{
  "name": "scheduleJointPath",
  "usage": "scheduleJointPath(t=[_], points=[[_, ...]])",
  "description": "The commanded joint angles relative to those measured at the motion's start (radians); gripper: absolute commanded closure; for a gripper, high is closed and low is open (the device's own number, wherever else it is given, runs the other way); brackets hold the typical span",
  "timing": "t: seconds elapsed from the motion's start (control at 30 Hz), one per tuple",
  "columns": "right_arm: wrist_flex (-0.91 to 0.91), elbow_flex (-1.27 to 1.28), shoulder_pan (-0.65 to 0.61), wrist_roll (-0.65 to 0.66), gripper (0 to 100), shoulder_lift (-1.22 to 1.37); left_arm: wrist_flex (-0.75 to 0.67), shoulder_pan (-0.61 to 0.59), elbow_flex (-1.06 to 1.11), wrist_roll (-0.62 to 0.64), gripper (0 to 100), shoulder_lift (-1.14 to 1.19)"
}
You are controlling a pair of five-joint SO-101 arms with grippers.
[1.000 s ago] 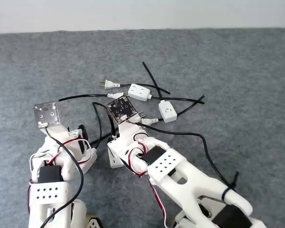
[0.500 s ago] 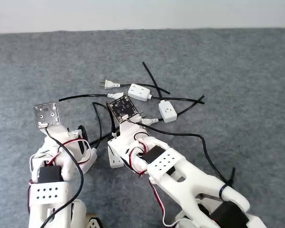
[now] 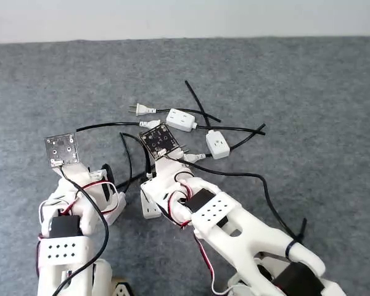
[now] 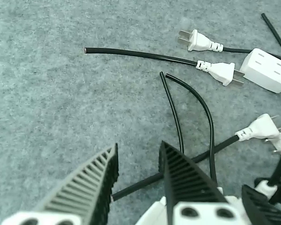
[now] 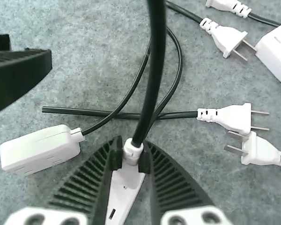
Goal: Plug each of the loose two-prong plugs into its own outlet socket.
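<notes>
Your right gripper (image 5: 129, 157) was clamped on a white plug (image 5: 125, 180), with its jaws pressed against both sides where the black cord (image 5: 154, 70) left the plug body. You could not see the prongs of that plug, so their direction could not be told. Just beside this gripper a small socket block (image 5: 37, 149) lay flat on the grey carpet (image 5: 84, 37), apart from the held plug, with its own thin cable curving away under the held cord.

Your left gripper (image 4: 139, 149) was partly open with nothing between its ribbed fingers (image 4: 96, 185). It hung over bare carpet, and a black cable (image 4: 131, 188) lay on the carpet beneath it. It sat close beside the right arm and the small socket block.

Farther out, two loose plugs lay near each other. The top plug (image 3: 142, 110) pointed its prongs away from the triple socket block (image 3: 180, 119), while the second plug (image 3: 151, 124) lay just beside that block with its prongs toward it but not inserted. A square socket block (image 3: 217, 144) sat near the triple one, the two apart. Two more plugs lay side by side and almost touching, the upper loose plug (image 5: 229, 117) and the lower loose plug (image 5: 260, 150), between the right gripper and the square block. All four loose plugs were unplugged, and black cords crossed one another around them
</notes>
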Motion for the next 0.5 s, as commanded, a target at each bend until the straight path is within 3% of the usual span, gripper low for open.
scheduleJointPath(t=[0.0, 0.33, 0.47], points=[[0.027, 0.044, 0.005, 0.026, 99.1, -0.021, -0.025, -0.005, -0.016, -0.011, 86, -0.014], [-0.039, 0.104, 0.005, 0.058, 99.1, -0.076, -0.023, -0.006, -0.015, -0.011, 86, -0.014], [-0.044, 0.135, -0.025, 0.163, 99.1, -0.082, -0.02, -0.006, -0.007, -0.012, 86, -0.014]])
